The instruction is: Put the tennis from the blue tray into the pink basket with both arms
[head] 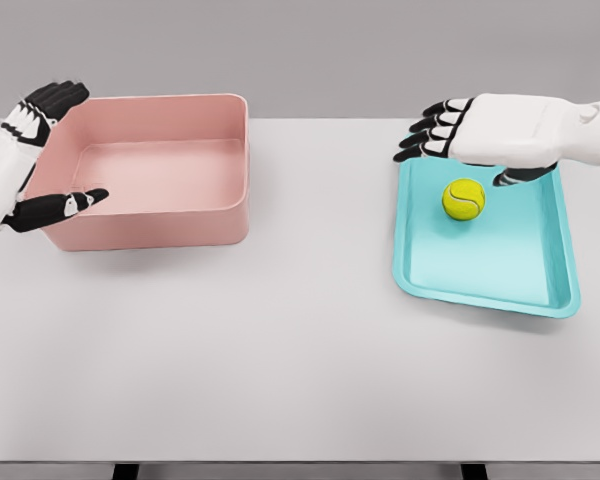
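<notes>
The tennis ball [464,199] lies in the blue tray [540,290], in the tray's upper half, at the right of the frame. It is yellow-green with a curved seam line showing, and it rests on the tray floor, free of any grasp.

The right robot hand [480,135] hangs just above and behind the ball, over the tray's far edge, its arm entering from the right edge of the frame. Its dark fingers [435,128] point toward the left of the picture and are stretched out, released, holding nothing (the thumb shows lower down, near the tray's upper right corner). The ball sits just below the palm in the picture, near it but not touching it.

The pink basket [145,225] stands in the upper left of the frame on the white desk [280,360], well apart from the tray. The left robot hand [25,165] is at the basket's left end, its arm coming from the left edge. Its fingers are spread and relaxed: the upper fingertips reach by the basket's far left corner, and the thumb lies in front of the near left wall. Whether it touches the basket cannot be told.
</notes>
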Tool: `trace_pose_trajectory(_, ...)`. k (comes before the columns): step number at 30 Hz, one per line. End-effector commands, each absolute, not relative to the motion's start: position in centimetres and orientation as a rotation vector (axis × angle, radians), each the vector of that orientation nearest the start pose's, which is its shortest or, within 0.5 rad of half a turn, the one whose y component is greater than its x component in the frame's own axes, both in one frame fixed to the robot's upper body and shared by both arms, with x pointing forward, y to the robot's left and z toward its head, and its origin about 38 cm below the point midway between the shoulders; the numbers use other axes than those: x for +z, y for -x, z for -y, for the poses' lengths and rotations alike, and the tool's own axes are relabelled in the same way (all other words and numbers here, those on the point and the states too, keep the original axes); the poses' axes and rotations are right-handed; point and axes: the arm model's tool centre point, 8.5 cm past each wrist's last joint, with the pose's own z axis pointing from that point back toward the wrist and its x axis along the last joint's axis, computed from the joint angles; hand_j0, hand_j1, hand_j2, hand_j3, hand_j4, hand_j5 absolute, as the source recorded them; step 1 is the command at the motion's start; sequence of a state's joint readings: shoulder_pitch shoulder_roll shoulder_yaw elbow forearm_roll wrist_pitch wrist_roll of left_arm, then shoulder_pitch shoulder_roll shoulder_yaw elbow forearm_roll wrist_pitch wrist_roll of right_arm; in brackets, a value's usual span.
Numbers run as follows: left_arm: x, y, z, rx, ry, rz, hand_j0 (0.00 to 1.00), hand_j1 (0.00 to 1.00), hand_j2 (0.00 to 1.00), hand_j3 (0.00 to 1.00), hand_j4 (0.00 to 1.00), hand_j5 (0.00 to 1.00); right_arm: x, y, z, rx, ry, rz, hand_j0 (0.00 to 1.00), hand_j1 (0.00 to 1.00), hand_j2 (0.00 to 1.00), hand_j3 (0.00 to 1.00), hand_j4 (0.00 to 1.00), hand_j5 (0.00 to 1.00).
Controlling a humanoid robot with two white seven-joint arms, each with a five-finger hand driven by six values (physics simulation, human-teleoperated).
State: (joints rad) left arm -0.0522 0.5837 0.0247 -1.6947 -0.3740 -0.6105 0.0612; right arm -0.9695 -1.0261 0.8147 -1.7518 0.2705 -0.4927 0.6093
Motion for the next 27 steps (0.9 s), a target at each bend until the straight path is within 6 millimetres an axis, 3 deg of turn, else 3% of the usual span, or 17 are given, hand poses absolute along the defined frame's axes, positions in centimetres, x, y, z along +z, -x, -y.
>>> trace_pose_trajectory(1, 21.6, -35.3, -35.0, -1.139, -0.693, 2.1, 1.0, 1.0, 1.0, 1.0, 1.0, 1.0, 34.0, -40.6, 27.2, -2.924, -0.722, -1.741, 1.0, 1.0, 1.0, 1.0, 1.0, 1.0)
trace_pose_trajectory(6, 20.6, -35.0, -35.4, -1.14, -0.687, 2.068, 1.0, 1.0, 1.0, 1.0, 1.0, 1.0, 34.0, -40.6, 27.1, -2.914, -0.718, -1.768, 1.0, 1.0, 1.0, 1.0, 1.0, 1.0)
trace_pose_trajectory(8, 20.6, -35.0, -35.4, -1.14, -0.687, 2.068, 1.0, 1.0, 1.0, 1.0, 1.0, 1.0, 33.7, -40.7, 27.2, -2.925, -0.674, -1.866, 0.97, 0.97, 0.97, 0.97, 0.97, 0.97)
trace_pose_trajectory(9, 20.6, -35.0, -35.4, -1.14, -0.687, 2.068, 1.0, 1.0, 1.0, 1.0, 1.0, 1.0, 33.6, -41.2, 28.2, -2.977, -0.568, -2.09, 0.98, 0.98, 0.98, 0.98, 0.98, 0.98)
trace_pose_trajectory(11, 20.6, -35.0, -35.4, -1.14, -0.687, 2.068, 1.0, 1.0, 1.0, 1.0, 1.0, 1.0, 33.0, -43.6, 32.8, -3.007, -0.37, -2.525, 0.99, 0.99, 0.99, 0.99, 0.99, 0.99)
trace_pose_trajectory(12, 20.5, -35.0, -35.4, -1.141, -0.686, 2.067, 1.0, 1.0, 1.0, 1.0, 1.0, 1.0, 32.2, -45.4, 36.3, -2.966, -0.33, -2.798, 1.0, 1.0, 1.0, 1.0, 1.0, 1.0)
trace_pose_trajectory(13, 20.5, -35.0, -35.4, -1.141, -0.686, 2.067, 1.0, 1.0, 1.0, 1.0, 1.0, 1.0, 31.3, -46.5, 38.4, -2.938, -0.336, -2.951, 1.0, 1.0, 1.0, 1.0, 1.0, 1.0)
trace_pose_trajectory(15, 20.6, -35.0, -35.5, -1.141, -0.689, 2.066, 1.0, 1.0, 1.0, 1.0, 1.0, 1.0, 29.7, -47.4, 40.4, -3.086, -0.52, -2.952, 1.0, 1.0, 1.0, 1.0, 1.0, 1.0)
trace_pose_trajectory(16, 20.6, -35.0, -35.5, -1.14, -0.692, 2.066, 1.0, 1.0, 1.0, 1.0, 1.0, 1.0, 28.0, -48.7, 41.0, -3.202, -0.705, -2.853, 1.0, 1.0, 1.0, 1.0, 1.0, 1.0)
trace_pose_trajectory(17, 20.6, -35.0, -35.6, -1.138, -0.691, 2.067, 1.0, 1.0, 1.0, 1.0, 1.0, 1.0, 25.8, -49.9, 43.2, -3.266, -0.828, -2.886, 1.0, 1.0, 1.0, 1.0, 1.0, 1.0)
trace_pose_trajectory(18, 20.6, -35.0, -35.6, -1.138, -0.691, 2.067, 1.0, 1.0, 1.0, 1.0, 1.0, 1.0, 24.2, -50.4, 44.0, -3.271, -0.826, -2.937, 1.0, 1.0, 1.0, 1.0, 1.0, 1.0)
trace_pose_trajectory(23, 20.7, -35.0, -35.5, -1.136, -0.692, 2.069, 1.0, 1.0, 1.0, 1.0, 1.0, 1.0, 23.1, -51.1, 46.0, -3.231, -0.888, -3.08, 1.0, 1.0, 1.0, 1.0, 1.0, 1.0)
trace_pose_trajectory(25, 20.7, -35.0, -35.5, -1.136, -0.692, 2.069, 1.0, 1.0, 1.0, 1.0, 1.0, 1.0, 23.0, -51.6, 44.9, -3.111, -0.75, -3.203, 1.0, 1.0, 1.0, 1.0, 1.0, 1.0)
trace_pose_trajectory(27, 20.7, -35.0, -35.5, -1.136, -0.692, 2.069, 1.0, 1.0, 1.0, 1.0, 1.0, 1.0, 21.8, -51.4, 44.0, -3.142, -0.677, -3.172, 1.0, 1.0, 1.0, 1.0, 1.0, 1.0)
